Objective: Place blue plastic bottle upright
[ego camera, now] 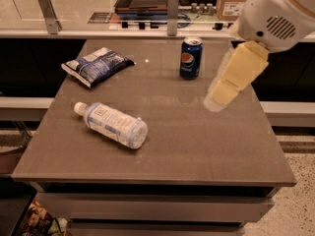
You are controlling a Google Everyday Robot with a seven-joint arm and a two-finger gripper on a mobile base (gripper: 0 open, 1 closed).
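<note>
Lying on side at left front of desk [197,146], bottle [113,125] needs righting. End effector [220,93] hangs over right side of desk, well apart from bottle, approach pending; wide open.

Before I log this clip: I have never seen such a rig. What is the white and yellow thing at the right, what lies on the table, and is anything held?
This is one picture from a single camera looking down at a grey table; where it is mounted is not on record. The white rounded housing at the upper right is part of the robot's one arm, and the pale yellow piece below it is its gripper, hovering over the table's right side and holding nothing. Three things lie on the table: the blue plastic bottle on its side at the front left, white cap pointing left; a dark blue Pepsi can upright at the back; a flat snack bag at the back left. The bottle is not yet upright.
</note>
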